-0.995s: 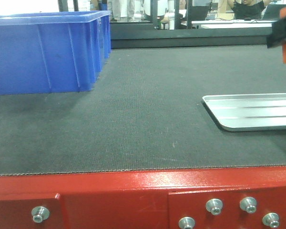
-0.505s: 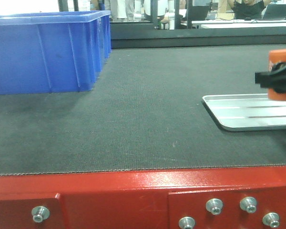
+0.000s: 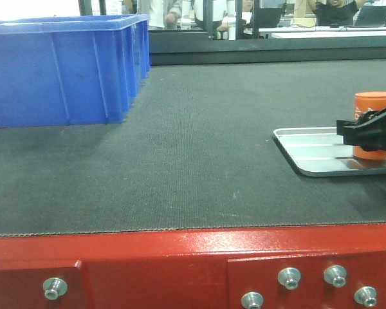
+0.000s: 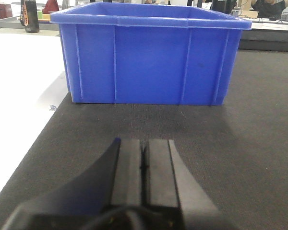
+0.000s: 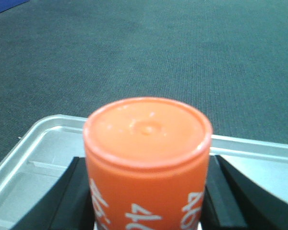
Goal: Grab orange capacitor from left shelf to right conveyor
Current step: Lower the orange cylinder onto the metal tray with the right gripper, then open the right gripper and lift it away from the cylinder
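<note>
The orange capacitor (image 3: 375, 106) stands upright at the right edge of the front view, its base at the surface of the silver tray (image 3: 309, 154). My right gripper (image 3: 372, 134) is shut on it. In the right wrist view the black fingers (image 5: 74, 191) press both sides of the capacitor (image 5: 148, 143), with white "4680" print showing. The tray lies on the right conveyor's dark belt (image 3: 199, 148), behind the red frame (image 3: 180, 257). Over the belt, my left gripper (image 4: 144, 151) is shut with nothing in it. The left shelf is out of view.
A large blue plastic bin (image 3: 64, 67) stands on the belt at the back left, straight ahead of the left gripper (image 4: 149, 57). A white surface (image 4: 19, 96) borders the belt's left side. People and desks are behind the conveyor.
The right gripper has come down from the upper right with the capacitor, moving slightly left, until the capacitor's base reached the tray. The left gripper shows in no earlier frame.
</note>
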`<action>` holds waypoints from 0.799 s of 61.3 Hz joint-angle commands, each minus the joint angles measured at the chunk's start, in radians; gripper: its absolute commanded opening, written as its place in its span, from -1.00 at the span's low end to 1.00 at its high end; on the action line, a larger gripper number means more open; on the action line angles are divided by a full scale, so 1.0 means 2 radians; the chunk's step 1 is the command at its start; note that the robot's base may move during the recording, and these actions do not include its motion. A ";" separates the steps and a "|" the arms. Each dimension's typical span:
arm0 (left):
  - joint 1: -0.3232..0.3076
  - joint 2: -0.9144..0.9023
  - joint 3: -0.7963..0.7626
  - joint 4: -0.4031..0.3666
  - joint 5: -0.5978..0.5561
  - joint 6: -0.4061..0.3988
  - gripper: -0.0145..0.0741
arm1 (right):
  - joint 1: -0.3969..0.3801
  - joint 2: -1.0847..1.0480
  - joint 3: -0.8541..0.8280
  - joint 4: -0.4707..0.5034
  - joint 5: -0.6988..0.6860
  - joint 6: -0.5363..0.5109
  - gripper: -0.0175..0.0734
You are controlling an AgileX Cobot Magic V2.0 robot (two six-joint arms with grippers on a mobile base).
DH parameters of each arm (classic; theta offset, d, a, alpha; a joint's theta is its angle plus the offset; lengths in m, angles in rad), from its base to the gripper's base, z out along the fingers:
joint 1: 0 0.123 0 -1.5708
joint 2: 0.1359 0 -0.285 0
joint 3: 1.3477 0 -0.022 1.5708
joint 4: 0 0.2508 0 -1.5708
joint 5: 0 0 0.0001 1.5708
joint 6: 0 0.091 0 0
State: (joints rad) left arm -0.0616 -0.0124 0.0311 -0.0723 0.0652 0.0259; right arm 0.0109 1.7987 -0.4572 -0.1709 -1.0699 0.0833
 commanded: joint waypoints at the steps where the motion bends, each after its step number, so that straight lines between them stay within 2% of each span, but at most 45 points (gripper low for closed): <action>1: 0.001 -0.006 -0.002 -0.001 -0.045 -0.001 -0.96 | -0.004 -0.018 -0.007 -0.001 -0.049 0.002 -0.08; 10: 0.001 -0.006 -0.002 -0.001 -0.045 -0.001 -0.96 | -0.004 -0.018 -0.007 -0.001 -0.048 0.002 0.74; 12: 0.001 -0.006 -0.002 -0.001 -0.045 -0.001 -0.96 | -0.004 -0.019 -0.007 -0.001 -0.045 0.002 0.82; 16: 0.001 -0.006 -0.002 -0.001 -0.045 -0.001 -0.96 | -0.004 -0.023 -0.007 -0.001 -0.038 0.004 0.76; 29: 0.001 -0.006 -0.002 -0.001 -0.045 -0.001 -0.96 | -0.004 -0.071 -0.007 -0.001 0.009 0.017 0.76; 49: 0.001 -0.006 -0.002 -0.001 -0.045 -0.001 -0.96 | -0.002 -0.272 -0.007 -0.001 0.192 0.086 0.76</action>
State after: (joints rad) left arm -0.0616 -0.0124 0.0311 -0.0723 0.0652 0.0259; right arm 0.0109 1.3791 -0.4541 -0.1724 -0.6982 0.2161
